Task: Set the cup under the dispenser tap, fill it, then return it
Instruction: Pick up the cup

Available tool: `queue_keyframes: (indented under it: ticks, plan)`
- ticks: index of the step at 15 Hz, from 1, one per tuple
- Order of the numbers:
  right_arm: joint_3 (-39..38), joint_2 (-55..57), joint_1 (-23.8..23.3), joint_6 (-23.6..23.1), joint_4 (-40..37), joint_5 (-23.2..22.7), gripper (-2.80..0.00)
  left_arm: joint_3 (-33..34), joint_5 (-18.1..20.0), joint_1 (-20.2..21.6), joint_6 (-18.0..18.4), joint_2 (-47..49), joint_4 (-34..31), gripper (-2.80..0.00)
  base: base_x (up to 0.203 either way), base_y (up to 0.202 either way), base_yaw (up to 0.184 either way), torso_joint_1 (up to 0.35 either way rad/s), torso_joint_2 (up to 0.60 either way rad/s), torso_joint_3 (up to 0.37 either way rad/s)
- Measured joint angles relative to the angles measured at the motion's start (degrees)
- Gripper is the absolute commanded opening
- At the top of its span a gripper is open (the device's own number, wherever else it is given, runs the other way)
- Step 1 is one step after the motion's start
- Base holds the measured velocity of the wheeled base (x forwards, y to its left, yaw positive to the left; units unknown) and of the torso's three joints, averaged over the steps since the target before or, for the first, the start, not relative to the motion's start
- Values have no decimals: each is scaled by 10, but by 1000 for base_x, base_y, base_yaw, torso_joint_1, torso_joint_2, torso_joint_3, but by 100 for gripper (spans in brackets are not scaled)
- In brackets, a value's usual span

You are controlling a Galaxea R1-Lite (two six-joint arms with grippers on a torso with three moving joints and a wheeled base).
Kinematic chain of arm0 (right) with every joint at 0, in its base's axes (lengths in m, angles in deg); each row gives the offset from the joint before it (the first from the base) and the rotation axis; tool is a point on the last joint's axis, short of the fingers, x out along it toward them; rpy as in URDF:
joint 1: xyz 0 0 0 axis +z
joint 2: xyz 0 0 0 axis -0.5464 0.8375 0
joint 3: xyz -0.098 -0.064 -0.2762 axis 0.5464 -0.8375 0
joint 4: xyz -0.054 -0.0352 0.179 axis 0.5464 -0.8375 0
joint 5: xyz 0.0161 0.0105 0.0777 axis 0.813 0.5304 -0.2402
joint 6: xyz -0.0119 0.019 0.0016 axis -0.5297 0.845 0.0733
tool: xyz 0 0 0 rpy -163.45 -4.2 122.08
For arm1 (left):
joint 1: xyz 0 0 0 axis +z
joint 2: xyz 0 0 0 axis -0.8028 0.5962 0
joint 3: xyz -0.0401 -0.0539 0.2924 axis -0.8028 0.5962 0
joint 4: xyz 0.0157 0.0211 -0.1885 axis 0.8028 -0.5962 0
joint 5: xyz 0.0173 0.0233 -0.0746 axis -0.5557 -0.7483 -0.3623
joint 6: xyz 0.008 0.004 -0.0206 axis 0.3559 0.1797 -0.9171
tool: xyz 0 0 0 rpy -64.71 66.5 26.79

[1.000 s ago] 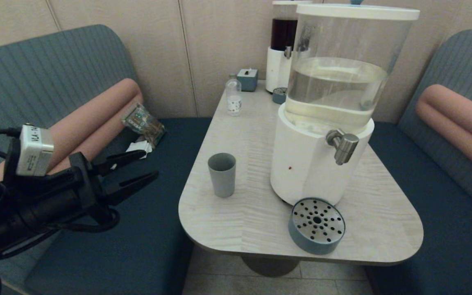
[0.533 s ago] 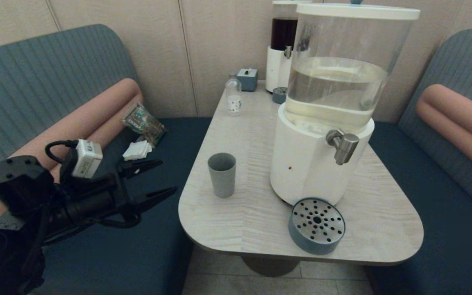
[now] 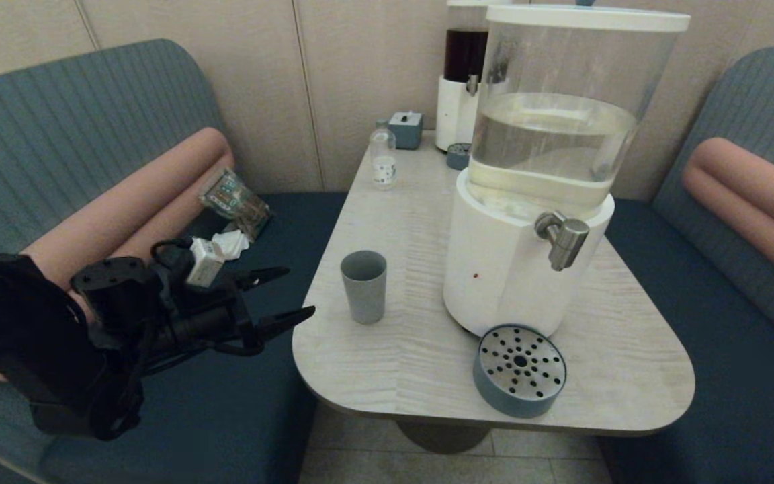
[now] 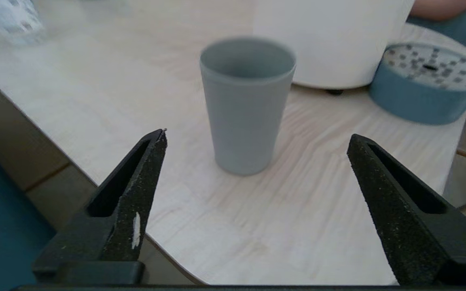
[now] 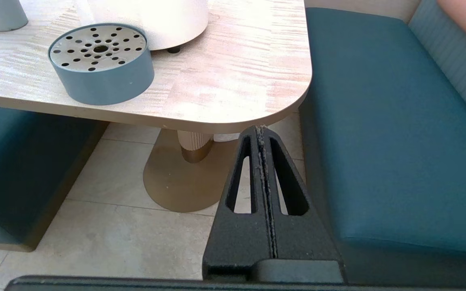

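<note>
**Left gripper lined up on the cup, nothing grasped yet**

Left gripper [image 3: 296,294] hangs just off the table's [image 3: 427,376] left edge with its jaws spread wide and empty, pointed at the cup [image 3: 363,287]. In the left wrist view the grey-blue tumbler [image 4: 247,103] stands upright on the pale wood between the two black fingertips [image 4: 152,149] but farther out, so neither pad touches it. The cup sits near the table's left edge, to the left of the big dispenser's white base [image 3: 504,269] and well apart from the dispenser tap [image 3: 564,238]. The round drip tray [image 3: 519,378] lies in front of that base, roughly below the spout.

The right gripper [image 5: 262,133] is parked low beside the table's near right corner, fingers pressed together and holding nothing.

Judged from this, the reach is the step in hand and the task has barely started. The risks ahead:

- The cup is light and tapered; if one finger meets it before the other, it may slide or tip.
- A grip placed high near the rim could let it pivot while being carried.
- The lower finger rides close to the table edge and could catch it if the approach drops.
- The dispenser base stands just past the cup, so overshooting could push the cup against it.
</note>
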Motion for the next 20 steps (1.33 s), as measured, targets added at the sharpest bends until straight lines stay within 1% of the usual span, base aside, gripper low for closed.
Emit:
queue_keyframes:
  ticks: [2,3,9,13,17,20]
  plan:
    - [0,0,0,0,0,0,-280,-23,16,-10,0,31,0,0,0,0,0,0,0,0]
    - [0,0,0,0,0,0,-280,-36,18,-16,-1,45,0,0,0,0,0,0,0,0]
    - [0,0,0,0,0,0,-280,-141,19,-51,-6,131,0,0,0,0,0,0,0,0]
    - [0,0,0,0,0,0,-280,-211,15,-55,-10,194,0,0,0,0,0,0,0,0]
    - [0,0,0,0,0,0,-280,-249,15,-63,-12,230,0,0,0,0,0,0,0,0]
    - [0,0,0,0,0,0,-280,-265,9,-83,-17,237,0,0,0,0,0,0,0,0]
